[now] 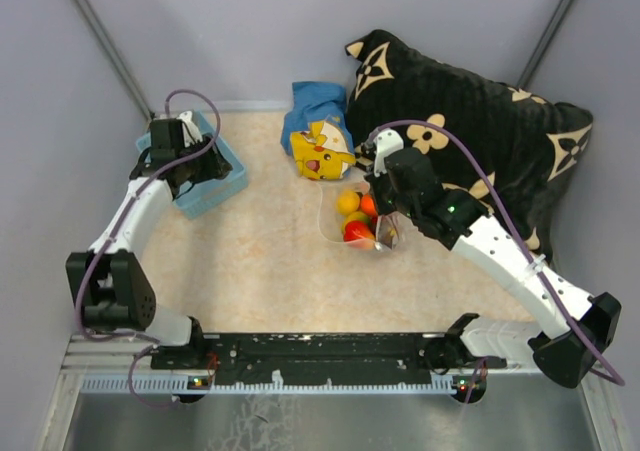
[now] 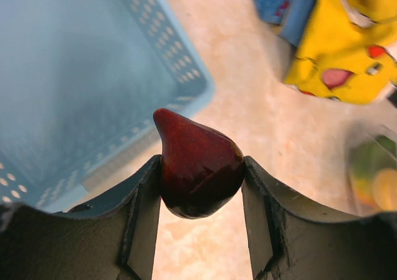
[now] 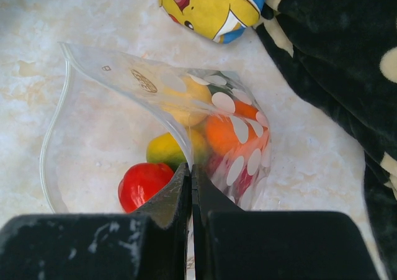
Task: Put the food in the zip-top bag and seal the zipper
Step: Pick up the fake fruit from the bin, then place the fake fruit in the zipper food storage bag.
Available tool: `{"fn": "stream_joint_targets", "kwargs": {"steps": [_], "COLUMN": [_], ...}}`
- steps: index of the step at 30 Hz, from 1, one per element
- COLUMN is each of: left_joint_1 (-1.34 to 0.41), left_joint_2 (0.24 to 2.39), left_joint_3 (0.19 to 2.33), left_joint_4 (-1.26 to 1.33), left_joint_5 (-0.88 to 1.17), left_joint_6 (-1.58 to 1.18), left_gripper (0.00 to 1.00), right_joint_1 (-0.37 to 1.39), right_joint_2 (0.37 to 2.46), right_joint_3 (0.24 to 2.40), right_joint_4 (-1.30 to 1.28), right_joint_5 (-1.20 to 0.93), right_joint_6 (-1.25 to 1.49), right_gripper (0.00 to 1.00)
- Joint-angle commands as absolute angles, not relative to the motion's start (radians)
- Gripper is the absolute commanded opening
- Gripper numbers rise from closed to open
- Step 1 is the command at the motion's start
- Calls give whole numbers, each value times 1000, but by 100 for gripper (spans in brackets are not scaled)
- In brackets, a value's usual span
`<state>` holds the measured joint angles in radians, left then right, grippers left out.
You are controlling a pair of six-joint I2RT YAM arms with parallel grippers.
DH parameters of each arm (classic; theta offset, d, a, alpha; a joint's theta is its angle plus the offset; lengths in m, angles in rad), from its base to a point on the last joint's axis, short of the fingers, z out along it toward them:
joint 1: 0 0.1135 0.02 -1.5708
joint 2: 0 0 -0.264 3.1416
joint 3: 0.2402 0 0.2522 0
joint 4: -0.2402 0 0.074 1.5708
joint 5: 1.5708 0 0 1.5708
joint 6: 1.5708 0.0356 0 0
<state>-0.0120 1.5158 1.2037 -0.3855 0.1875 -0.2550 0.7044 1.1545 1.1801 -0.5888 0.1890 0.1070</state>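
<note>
Beige table [image 1: 270,271], grey walls on three sides. I have the left gripper [image 2: 200,180] clamped on a dark fruit [image 2: 197,149], hanging at the corner of the blue basket [image 2: 74,75]. I have the right gripper [image 3: 191,190] pinched flat on the wall of the bag [image 3: 142,81], whose mouth gapes toward the basket side. Inside I see a red fruit [image 3: 144,184], an orange fruit [image 3: 226,134] and a yellow fruit [image 3: 180,103]. That bag sits mid-table, just beside the plush [image 1: 322,153] and near the pillow [image 1: 470,131].
</note>
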Motion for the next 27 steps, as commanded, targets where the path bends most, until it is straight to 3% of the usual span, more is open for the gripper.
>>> {"fn": "stream_joint_targets", "kwargs": {"steps": [1, 11, 27], "left_joint_1": [-72, -317, -674], "left_joint_2": [1376, 1147, 1079], "left_joint_3": [1145, 1015, 976], "left_joint_4": [-354, -295, -106], "left_joint_5": [241, 192, 156], "left_joint_6": [-282, -331, -352], "left_gripper": [51, 52, 52], "right_joint_1": [700, 701, 701], "right_joint_2": [1138, 1141, 1167], "right_joint_3": [1236, 1238, 1263], "right_joint_4": [-581, -578, -603], "right_joint_5": [199, 192, 167], "right_joint_6": [120, 137, 161], "right_gripper": [0, 0, 0]}}
